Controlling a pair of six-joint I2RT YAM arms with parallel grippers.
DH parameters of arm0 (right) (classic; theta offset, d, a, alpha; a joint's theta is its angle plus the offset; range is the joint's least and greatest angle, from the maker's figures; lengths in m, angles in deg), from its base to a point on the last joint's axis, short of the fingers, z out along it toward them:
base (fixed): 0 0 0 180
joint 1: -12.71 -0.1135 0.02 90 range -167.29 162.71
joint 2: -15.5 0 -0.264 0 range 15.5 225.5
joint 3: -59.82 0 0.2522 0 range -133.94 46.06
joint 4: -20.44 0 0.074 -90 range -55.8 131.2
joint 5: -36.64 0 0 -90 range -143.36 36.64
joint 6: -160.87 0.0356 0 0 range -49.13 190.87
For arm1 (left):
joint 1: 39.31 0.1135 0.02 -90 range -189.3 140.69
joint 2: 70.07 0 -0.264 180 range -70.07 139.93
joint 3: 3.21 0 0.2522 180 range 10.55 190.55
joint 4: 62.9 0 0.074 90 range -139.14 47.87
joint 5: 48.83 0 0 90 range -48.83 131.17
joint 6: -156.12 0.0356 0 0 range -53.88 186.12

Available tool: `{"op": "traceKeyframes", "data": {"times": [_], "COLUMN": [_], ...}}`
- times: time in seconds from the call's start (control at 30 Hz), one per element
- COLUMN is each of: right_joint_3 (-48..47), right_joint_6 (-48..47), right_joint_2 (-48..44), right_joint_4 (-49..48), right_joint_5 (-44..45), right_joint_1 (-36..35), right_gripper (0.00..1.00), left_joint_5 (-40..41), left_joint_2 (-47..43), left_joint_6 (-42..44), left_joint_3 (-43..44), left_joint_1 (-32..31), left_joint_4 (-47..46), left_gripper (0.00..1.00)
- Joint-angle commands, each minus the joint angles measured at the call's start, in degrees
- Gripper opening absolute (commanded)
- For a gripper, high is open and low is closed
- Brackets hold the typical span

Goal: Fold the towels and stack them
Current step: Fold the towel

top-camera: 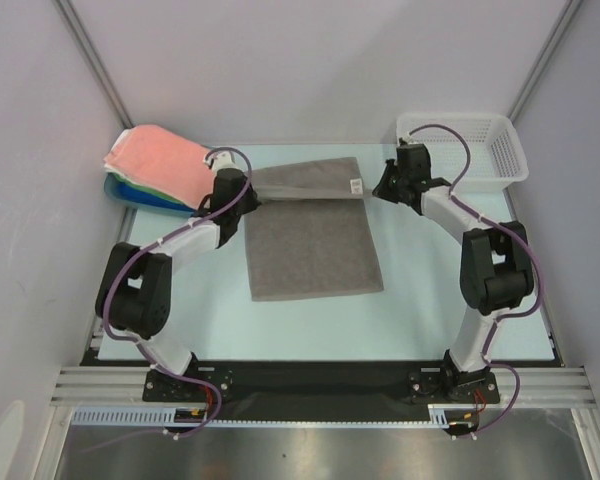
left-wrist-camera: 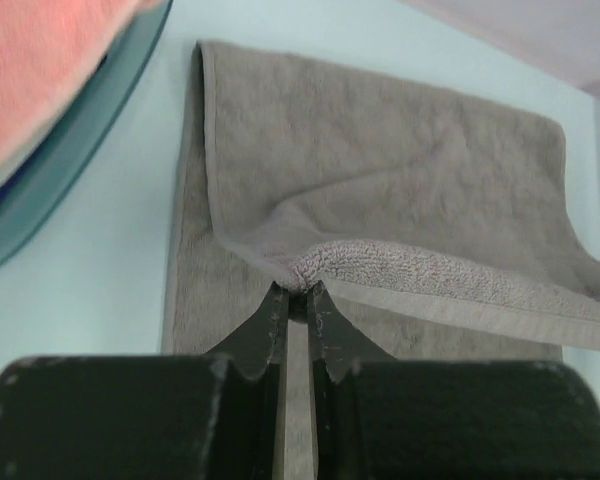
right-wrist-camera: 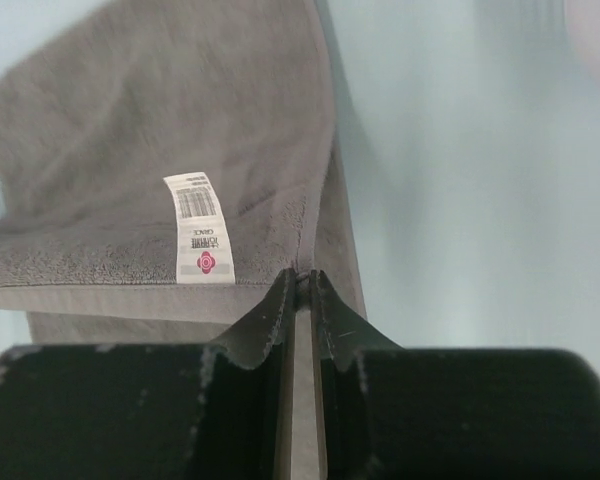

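Grey towel [top-camera: 315, 250]: lies mid-table [top-camera: 430, 290], near part flat, its 12 o'clock edge lifted and stretched between both grippers.
Left gripper [left-wrist-camera: 298, 297]: pinching the towel's raised corner at 10 o'clock.
Right gripper [right-wrist-camera: 302, 282]: pinching the raised corner at 2 o'clock, white tag [right-wrist-camera: 200, 228] just beside it.
Pile of towels [top-camera: 160, 158], salmon pink on top: on blue tray [top-camera: 125, 192], table's 10 o'clock.
White basket [top-camera: 500, 150]: table's 2 o'clock.

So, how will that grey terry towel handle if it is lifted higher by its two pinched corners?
Probably floppy: the grey terry towel hangs in soft folds between the left hand and right hand. Likely light, since corner pinches alone hold the raised edge. Its looped pile should resist slipping.
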Motion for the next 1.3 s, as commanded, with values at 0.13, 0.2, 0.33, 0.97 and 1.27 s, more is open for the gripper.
{"op": "traceKeyframes", "data": {"times": [0.13, 0.2, 0.33, 0.97, 1.27], "right_joint_3": [10.58, 13.3, 16.12, 19.47, 19.29], "right_joint_6": [1.72, 1.81, 2.08, 2.08, 2.08], "right_joint_2": [-8.36, -9.33, -9.86, -10.3, -9.77], "right_joint_4": [0.25, -0.02, 0.07, -0.64, -0.9], "right_joint_5": [-2.09, -1.92, -1.39, 0.02, -0.25], "right_joint_1": [-0.39, -1.09, -2.23, -2.59, -2.33], "right_gripper": [0.0, 0.0, 0.0, 0.0, 0.0], "left_joint_5": [-2.15, -2.94, -6.37, -12.09, -9.11], "left_joint_2": [-5.32, -6.29, -7.43, -9.37, -3.21], "left_joint_6": [-5.99, -7.4, -10.91, -17.07, -15.76], "left_joint_3": [-4.25, -7.67, -12.25, -17.28, -11.21], "left_joint_1": [-1.89, -2.24, -2.24, -1.19, -1.01], "left_joint_4": [8.69, 8.79, 8.35, 6.15, 10.37], "left_gripper": [0.17, 0.21, 0.26, 0.39, 0.37]}}
